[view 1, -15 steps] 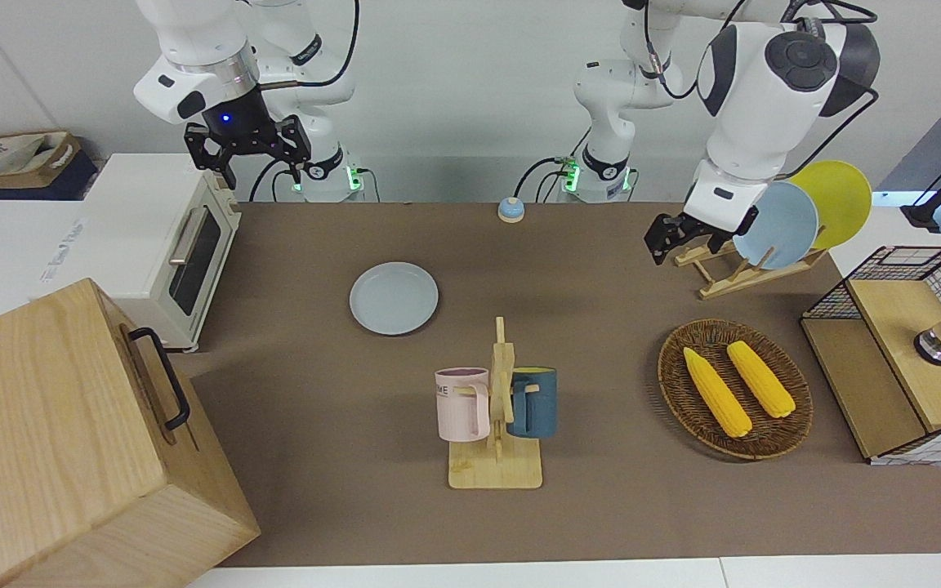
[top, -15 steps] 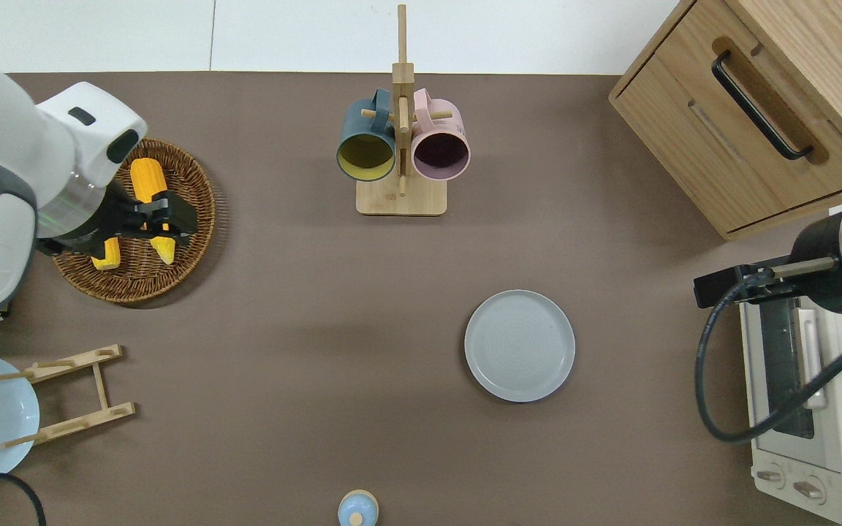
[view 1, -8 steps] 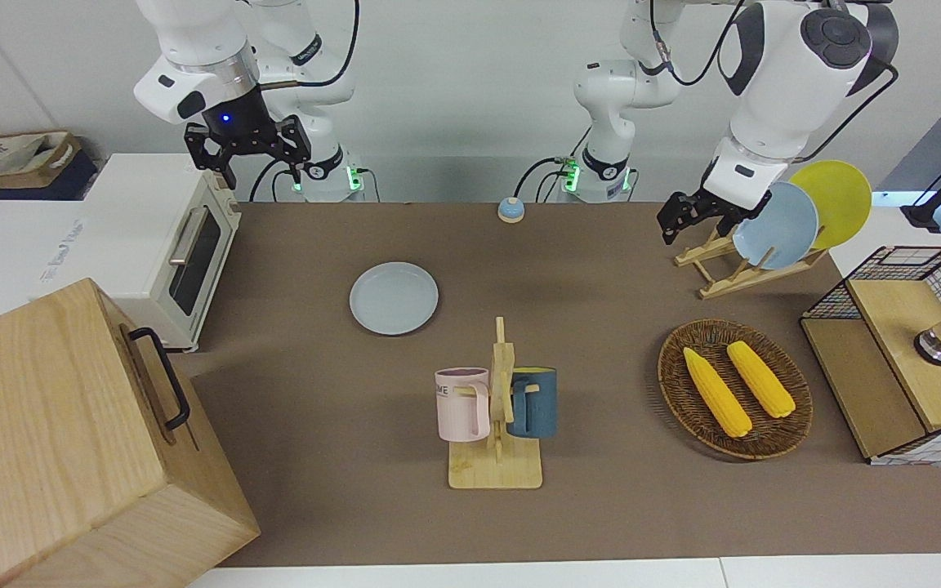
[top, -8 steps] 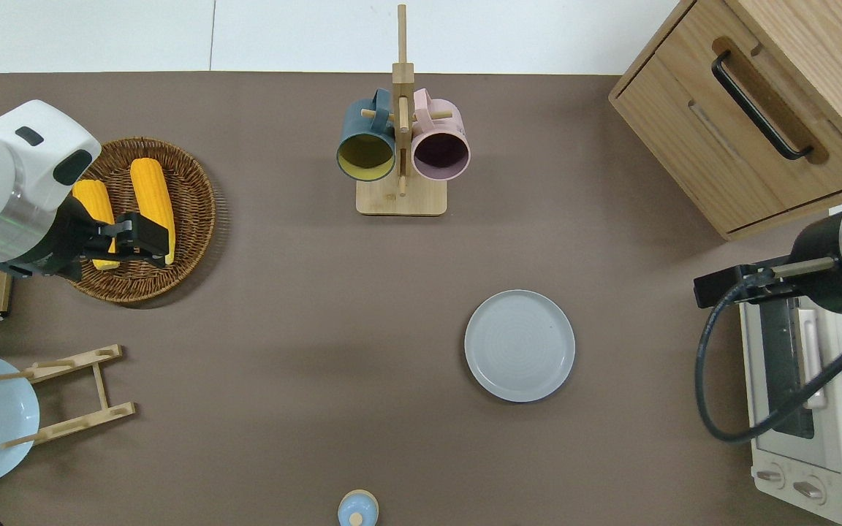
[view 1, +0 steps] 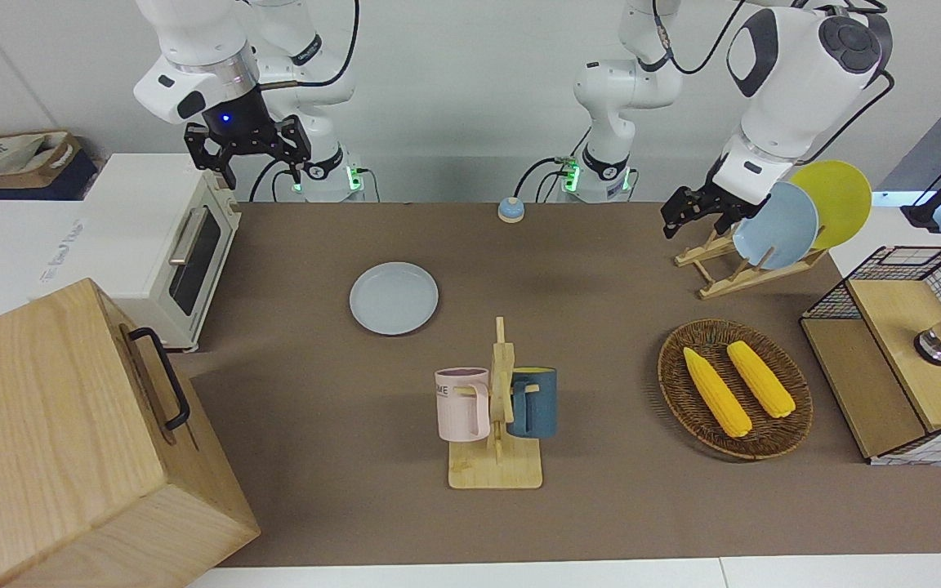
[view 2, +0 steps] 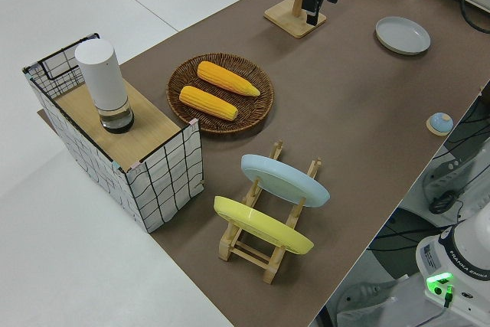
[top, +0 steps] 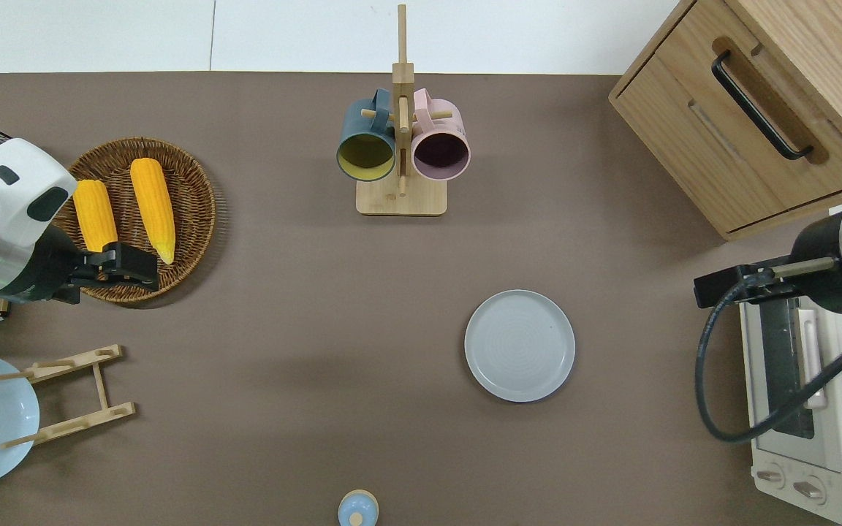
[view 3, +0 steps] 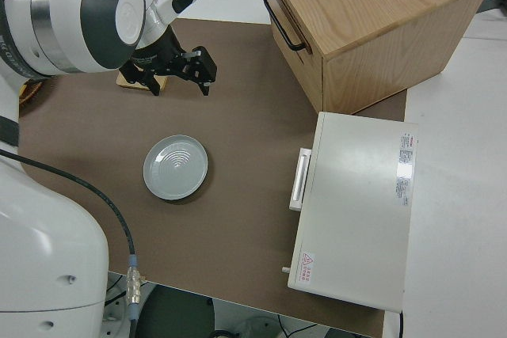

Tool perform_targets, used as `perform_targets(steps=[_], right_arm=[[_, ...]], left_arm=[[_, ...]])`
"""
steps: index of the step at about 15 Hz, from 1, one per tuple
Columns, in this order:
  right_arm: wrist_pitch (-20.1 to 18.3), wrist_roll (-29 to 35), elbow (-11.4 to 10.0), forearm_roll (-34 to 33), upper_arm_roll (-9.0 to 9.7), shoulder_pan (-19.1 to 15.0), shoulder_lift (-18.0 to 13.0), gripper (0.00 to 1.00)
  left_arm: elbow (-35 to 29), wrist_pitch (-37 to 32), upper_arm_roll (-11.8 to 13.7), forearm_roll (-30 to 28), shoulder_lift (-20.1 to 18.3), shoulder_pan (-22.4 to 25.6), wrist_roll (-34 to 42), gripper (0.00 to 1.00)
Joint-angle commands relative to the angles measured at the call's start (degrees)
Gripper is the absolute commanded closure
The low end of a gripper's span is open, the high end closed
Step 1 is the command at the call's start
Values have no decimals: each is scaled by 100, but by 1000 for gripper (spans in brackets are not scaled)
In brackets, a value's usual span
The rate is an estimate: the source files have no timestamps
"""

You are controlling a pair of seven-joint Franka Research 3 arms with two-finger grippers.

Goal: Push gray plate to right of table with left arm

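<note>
Gray plate [top: 520, 345] lay flat on the brown counter [top: 282, 365], toward the right arm's end, nearer to the robots than the mug rack [top: 400, 139] and well apart from the white toaster oven [top: 801, 394]. Nothing was in contact with the plate.

Left arm's pincer [top: 129, 267] was raised in the air, over the edge of the wicker basket [top: 194, 212] nearest the robots, well apart from the plate. The basket held two corn cobs [top: 152, 208]. The pincer's fingers were apart.

Right arm was parked; its pincer [view 1: 248, 147] stood with fingers spread apart, holding nothing.

Also on the counter: a wooden plate rack [view 1: 732, 265] at the left arm's end carrying a blue plate [view 1: 777, 224] and a yellow plate [view 1: 834, 200]; a wooden cabinet [top: 757, 102] with a black handle at the right arm's end; a small blue bell [top: 357, 508] at the edge nearest the robots. Mug rack carried a pink mug [view 1: 462, 404] and a dark blue mug [view 1: 534, 402].
</note>
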Motion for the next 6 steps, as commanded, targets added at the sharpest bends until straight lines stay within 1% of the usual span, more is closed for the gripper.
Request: perform_targets(steps=[1,2,6], right_arm=[[-60,-15,-2,58,30,-67,-35,17],[-60,-15,7,58,30,-67,-35,17],[-69,-6,7,58,30,-67,-35,17]], left_arm=[[-162,139,125,15,-186,-138,274,0],[-135,130,117,103,-177,-138,274,0],[-135,69,116,121,-168,-129,283,0]])
